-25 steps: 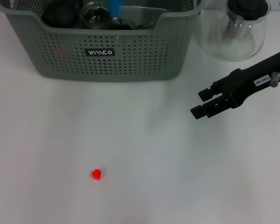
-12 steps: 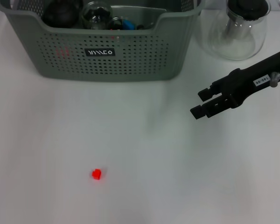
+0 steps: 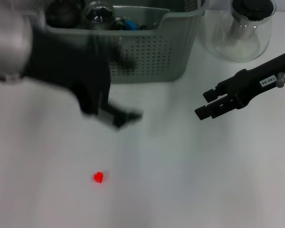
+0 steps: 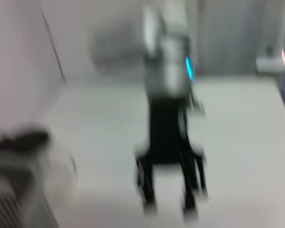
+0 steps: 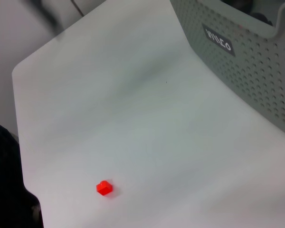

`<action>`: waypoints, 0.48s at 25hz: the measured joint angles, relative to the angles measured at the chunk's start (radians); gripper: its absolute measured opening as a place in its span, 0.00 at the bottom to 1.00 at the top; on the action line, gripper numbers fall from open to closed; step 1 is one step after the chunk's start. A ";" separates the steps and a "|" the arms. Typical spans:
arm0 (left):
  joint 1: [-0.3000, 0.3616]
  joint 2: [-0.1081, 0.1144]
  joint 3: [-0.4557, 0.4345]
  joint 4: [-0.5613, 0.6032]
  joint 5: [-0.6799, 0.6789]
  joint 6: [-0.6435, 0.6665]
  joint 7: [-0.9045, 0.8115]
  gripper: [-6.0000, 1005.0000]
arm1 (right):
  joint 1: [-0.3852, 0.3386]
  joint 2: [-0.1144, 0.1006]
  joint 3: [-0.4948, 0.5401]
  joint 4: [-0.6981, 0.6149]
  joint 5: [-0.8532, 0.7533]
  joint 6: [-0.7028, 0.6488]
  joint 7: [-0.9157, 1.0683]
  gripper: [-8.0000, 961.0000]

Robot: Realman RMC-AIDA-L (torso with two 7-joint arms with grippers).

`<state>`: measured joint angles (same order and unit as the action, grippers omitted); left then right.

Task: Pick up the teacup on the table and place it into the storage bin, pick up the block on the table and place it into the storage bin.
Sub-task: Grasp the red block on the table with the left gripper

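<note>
No teacup was seen on the surface (image 3: 190, 180); glassware lay in the storage bin (image 3: 147, 61) at 12 o'clock. The block (image 3: 98, 177) remained at 7 o'clock, unplaced. The left end effector (image 3: 121, 117), open, was blurred above it. The right end effector (image 3: 205, 104) hovered apart at 3 o'clock.

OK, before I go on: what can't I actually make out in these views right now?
- Left gripper: motion-smeared in the head view, so its details cannot be made out, though it is open.
- Storage bin: the left arm covers its front and label in the head view; its contents are cut off by the top edge, so no teacup can be picked out.
- Left wrist view: blurred throughout; the right gripper and part of the storage bin show.
- Red block: too small for detail.
</note>
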<state>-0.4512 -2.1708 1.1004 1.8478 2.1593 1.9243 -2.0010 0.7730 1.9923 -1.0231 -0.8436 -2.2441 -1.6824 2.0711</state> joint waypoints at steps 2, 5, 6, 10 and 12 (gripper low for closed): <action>0.020 -0.005 0.103 -0.004 0.109 0.001 -0.001 0.92 | 0.000 0.001 0.000 0.005 0.000 0.000 0.001 0.80; 0.019 -0.007 0.247 -0.051 0.248 0.000 -0.027 0.92 | 0.002 0.003 0.001 0.012 0.000 0.004 0.001 0.80; 0.014 -0.007 0.274 -0.064 0.277 0.000 -0.036 0.92 | 0.003 0.004 0.002 0.013 0.000 0.005 0.002 0.80; -0.023 -0.007 0.404 -0.145 0.419 -0.002 -0.066 0.92 | 0.003 0.005 0.002 0.016 0.000 0.007 0.010 0.80; -0.038 -0.007 0.453 -0.188 0.465 -0.005 -0.076 0.92 | 0.001 0.005 0.002 0.021 0.000 0.007 0.014 0.80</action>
<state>-0.4890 -2.1782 1.5538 1.6594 2.6248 1.9198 -2.0771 0.7742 1.9971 -1.0213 -0.8225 -2.2442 -1.6751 2.0847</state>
